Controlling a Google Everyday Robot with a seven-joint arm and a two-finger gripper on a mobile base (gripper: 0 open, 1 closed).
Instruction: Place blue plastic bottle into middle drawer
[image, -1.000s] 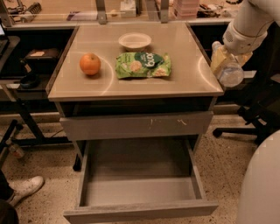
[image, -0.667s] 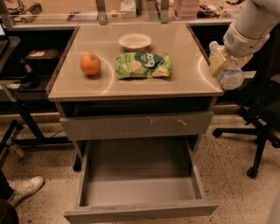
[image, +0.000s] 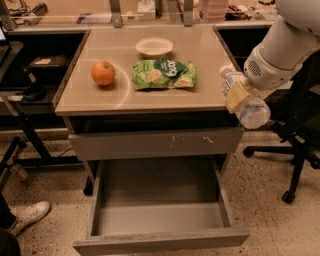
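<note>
The blue plastic bottle (image: 248, 107) is clear and ribbed with a pale cap. It hangs tilted, cap up and to the left, in the air just off the table's right front corner. My gripper (image: 238, 95) is shut on the bottle's middle, with a yellowish finger (image: 235, 98) across it, and the white arm reaches in from the upper right. The middle drawer (image: 160, 220) is pulled open low at the front. Its grey floor is bare, and it lies below and to the left of the bottle.
On the beige table (image: 205, 55) lie an orange (image: 103, 73), a green snack bag (image: 164, 74) and a small white bowl (image: 154, 47). A shut grey drawer front with pale scratches (image: 155, 144) sits above the open drawer. An office chair base (image: 290, 150) stands at the right, and a shoe (image: 27, 215) is at the lower left.
My gripper has carried the bottle toward the front and slightly left, to beside the table's front corner. The drawer and the items on the table have not moved.
</note>
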